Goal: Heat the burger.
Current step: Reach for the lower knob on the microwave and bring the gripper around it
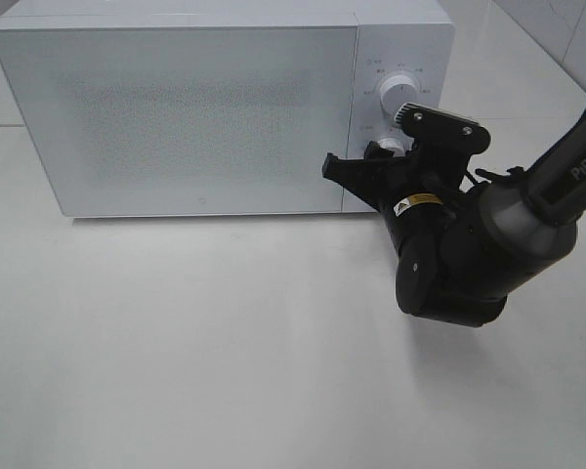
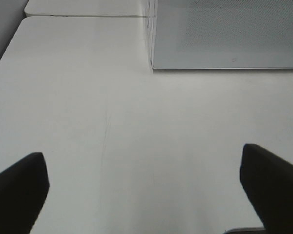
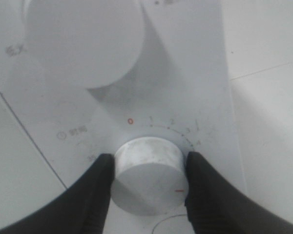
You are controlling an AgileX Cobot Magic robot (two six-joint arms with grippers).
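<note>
Right hand (image 3: pixel 150 192) clamps lower dial (image 3: pixel 146 168) on microwave (image 1: pixel 176 107).

A lab-like test setup: white microwave (image 1: pixel 176 107) on a plain white table (image 1: pixel 225 371).

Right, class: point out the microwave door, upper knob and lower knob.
microwave door (image 1: pixel 176 117), exterior high view, panel centre
upper knob (image 1: pixel 398 86), exterior high view, front face
lower knob (image 3: pixel 149 175), right wrist view, its middle

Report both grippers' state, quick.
Left gripper: open, holding nothing, over the table.
Right gripper: shut on the lower knob of the microwave.
</note>
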